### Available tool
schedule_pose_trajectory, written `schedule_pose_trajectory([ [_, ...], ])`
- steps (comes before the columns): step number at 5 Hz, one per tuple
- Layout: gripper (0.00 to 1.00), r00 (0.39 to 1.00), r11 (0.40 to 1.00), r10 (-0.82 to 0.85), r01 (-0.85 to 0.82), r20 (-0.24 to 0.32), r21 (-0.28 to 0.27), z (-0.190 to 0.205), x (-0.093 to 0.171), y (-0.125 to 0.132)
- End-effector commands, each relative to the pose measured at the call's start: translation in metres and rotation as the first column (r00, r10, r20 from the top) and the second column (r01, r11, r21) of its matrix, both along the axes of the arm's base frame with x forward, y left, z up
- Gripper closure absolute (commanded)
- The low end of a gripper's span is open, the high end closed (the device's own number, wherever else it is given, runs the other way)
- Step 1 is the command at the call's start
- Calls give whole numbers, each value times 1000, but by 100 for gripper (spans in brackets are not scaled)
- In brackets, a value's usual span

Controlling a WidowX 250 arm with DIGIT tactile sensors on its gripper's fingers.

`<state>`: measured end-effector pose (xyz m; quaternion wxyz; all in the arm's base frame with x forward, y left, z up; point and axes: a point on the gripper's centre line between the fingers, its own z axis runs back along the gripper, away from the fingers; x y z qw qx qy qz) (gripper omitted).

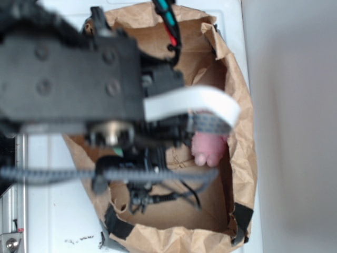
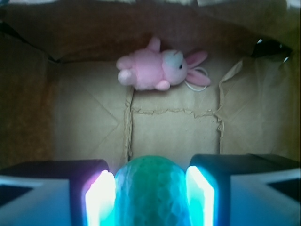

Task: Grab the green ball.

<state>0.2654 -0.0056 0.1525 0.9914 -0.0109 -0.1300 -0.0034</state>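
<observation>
The ball (image 2: 150,190) is held between the tool's (image 2: 150,195) two pads, at the near edge of the wrist view. A pink bunny (image 2: 157,69) is seen lying farther back on the bag (image 2: 89,122) floor, well apart.

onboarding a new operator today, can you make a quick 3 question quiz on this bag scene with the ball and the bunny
1. True or false: in the wrist view the green ball sits between the two fingers of the gripper.
2. Multiple choice: where does the pink plush bunny lie? A) between the fingers B) on the floor of the brown paper bag, apart from the ball C) outside the bag on the white surface
3. Fill in: in the exterior view the robot arm hides most of the bag's inside, and only the bunny's ____ end shows.

Key: 1 true; 2 B; 3 pink.
</observation>
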Motion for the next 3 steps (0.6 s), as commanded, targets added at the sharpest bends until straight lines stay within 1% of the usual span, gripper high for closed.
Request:
schedule_pose_trajectory([
  [1, 100, 999, 1000, 16, -17, 45, 9, 35, 18, -6],
  [2, 100, 999, 1000, 23, -23, 50, 7, 31, 22, -4],
  [3, 100, 997, 999, 6, -9, 71, 35, 25, 20, -2],
])
